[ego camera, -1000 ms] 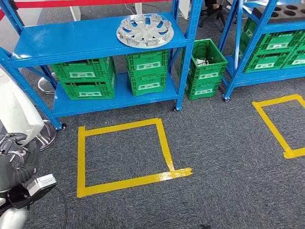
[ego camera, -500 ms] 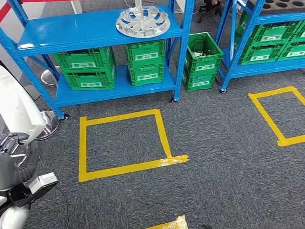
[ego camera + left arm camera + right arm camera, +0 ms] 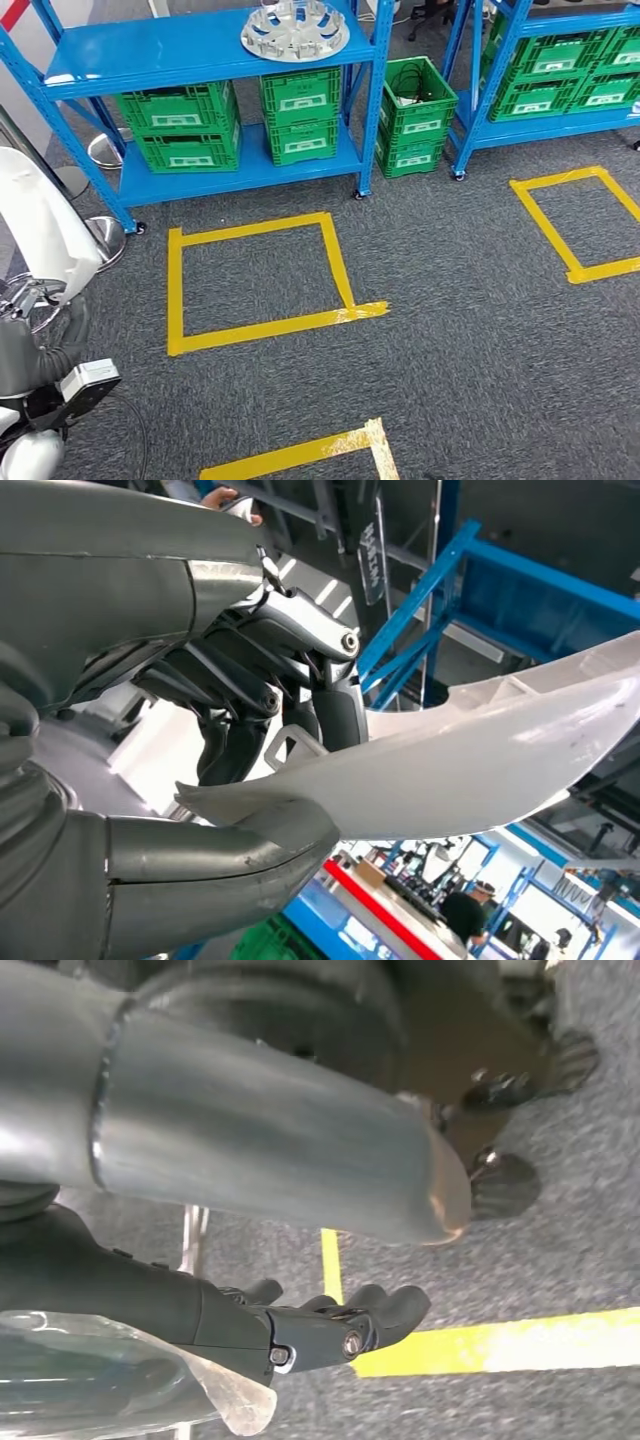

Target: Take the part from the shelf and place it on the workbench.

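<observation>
The part is a long white curved shell (image 3: 483, 760); my left hand (image 3: 249, 690) grips its near end between the thick thumb and the dark fingers. In the head view the white part (image 3: 41, 225) rises at the far left above my left arm (image 3: 30, 355). My right hand (image 3: 332, 1325) hangs over the grey carpet beside a yellow tape line (image 3: 483, 1345); its fingers are loosely bent, apart from the thumb, and hold nothing.
A blue shelf (image 3: 204, 55) stands ahead with a silver wheel cover (image 3: 294, 28) on top and green crates (image 3: 189, 125) below. A stack of two green crates (image 3: 413, 115) sits on the floor beside a second blue shelf (image 3: 543, 60). Yellow tape squares (image 3: 256, 330) mark the carpet. A chrome round base (image 3: 109, 235) is at left.
The whole picture has shifted: the camera has drawn back from the shelf, and another yellow tape corner has come in at the bottom. The white part stays in my left hand.
</observation>
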### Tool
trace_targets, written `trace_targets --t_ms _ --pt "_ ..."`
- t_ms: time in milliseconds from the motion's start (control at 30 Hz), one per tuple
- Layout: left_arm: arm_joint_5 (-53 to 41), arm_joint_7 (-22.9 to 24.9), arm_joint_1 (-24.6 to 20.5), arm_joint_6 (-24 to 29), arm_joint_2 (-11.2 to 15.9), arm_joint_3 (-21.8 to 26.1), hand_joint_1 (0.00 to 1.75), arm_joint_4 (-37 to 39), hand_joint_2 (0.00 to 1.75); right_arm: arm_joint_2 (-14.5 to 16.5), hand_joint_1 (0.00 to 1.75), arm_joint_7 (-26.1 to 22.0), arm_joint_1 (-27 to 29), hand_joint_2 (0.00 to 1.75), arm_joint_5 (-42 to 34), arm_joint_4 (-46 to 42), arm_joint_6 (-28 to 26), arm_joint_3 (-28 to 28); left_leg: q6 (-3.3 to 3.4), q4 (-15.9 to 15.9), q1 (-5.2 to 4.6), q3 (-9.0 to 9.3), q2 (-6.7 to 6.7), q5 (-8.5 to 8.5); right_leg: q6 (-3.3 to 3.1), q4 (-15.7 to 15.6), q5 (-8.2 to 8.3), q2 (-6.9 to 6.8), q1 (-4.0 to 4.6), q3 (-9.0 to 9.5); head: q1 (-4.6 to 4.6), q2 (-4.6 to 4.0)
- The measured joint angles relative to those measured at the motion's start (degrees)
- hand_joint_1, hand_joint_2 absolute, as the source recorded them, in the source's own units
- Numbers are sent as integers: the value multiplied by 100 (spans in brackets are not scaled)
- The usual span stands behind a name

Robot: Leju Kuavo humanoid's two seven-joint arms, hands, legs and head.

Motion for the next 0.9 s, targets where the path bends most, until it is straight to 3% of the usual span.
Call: trace_targets --t_ms 67,100,133,200,233,267,300,333,400,467,533,567,667,700,900 --pt "41 10 -3 -31 -10 -12 175 5 175 42 0 14 27 0 -1 -60 33 -7 -70 23 18 -29 -5 25 -88 -44 17 -10 -3 -42 -2 0" --pt "58 12 -2 -47 -15 -18 175 7 175 55 0 20 46 0 -1 -86 44 -14 -104 104 28 -58 -11 -72 -134 -44 56 -22 -8 -65 -7 -1" --pt "82 16 -1 -71 -18 -22 175 9 175 71 0 28 65 0 -1 -112 54 -22 -136 286 35 -116 -17 -258 -175 -48 97 -36 -15 -93 -15 -1" --pt "163 37 0 -154 -25 -25 175 18 175 92 0 38 84 0 -1 -174 76 -34 -184 967 47 -303 -22 -774 -217 -43 168 -51 -5 -162 -30 -2" --pt "213 45 0 -198 -29 -27 175 27 175 105 0 41 86 0 -1 -203 88 -39 -196 1322 51 -389 -23 -959 -224 -34 203 -53 2 -195 -30 -2" --pt "258 52 1 -234 -35 -30 175 37 175 114 0 42 84 0 -1 -230 99 -42 -199 1552 53 -416 -24 -1037 -226 -20 234 -53 10 -233 -31 -2" --pt "295 53 2 -255 -40 -31 175 45 175 121 0 43 82 0 -1 -250 108 -45 -191 1569 53 -352 -26 -989 -225 4 259 -51 18 -273 -30 -2" --pt "321 53 2 -266 -44 -32 175 49 175 129 0 44 82 0 -1 -264 112 -48 -173 1355 52 -183 -28 -843 -223 34 276 -48 25 -306 -30 -1" --pt "350 53 1 -269 -48 -31 175 51 175 148 0 45 83 0 -1 -280 119 -55 -100 610 37 277 -34 -554 -208 96 290 -45 40 -373 -26 -1" --pt "360 51 0 -268 -46 -28 175 50 175 170 0 45 76 0 -1 -294 121 -65 -30 140 0 519 -38 -483 -159 129 317 -45 36 -437 -27 -1" --pt "366 49 -3 -267 -44 -25 175 48 175 188 0 46 71 0 -1 -307 122 -74 16 38 -25 524 -39 -496 -93 120 358 -49 24 -484 -28 0" --pt "368 49 -4 -267 -44 -25 175 48 175 194 0 46 73 0 0 -311 123 -76 14 -6 -23 523 -39 -483 -108 101 365 -52 28 -491 -25 -1" --pt "374 47 -4 -268 -47 -26 175 45 175 200 0 45 69 0 0 -327 122 -77 -24 -84 -15 513 -41 -438 -234 51 395 -58 47 -533 -12 -1" --pt "375 46 -3 -269 -48 -26 175 46 175 200 0 45 67 0 -1 -336 122 -78 -17 -81 -20 506 -41 -433 -237 44 410 -57 47 -551 -11 -1" --pt "379 46 -1 -269 -55 -26 175 46 175 200 0 46 78 0 0 -360 122 -79 60 -46 -49 446 -40 -394 -88 22 495 -47 15 -554 -9 -2"
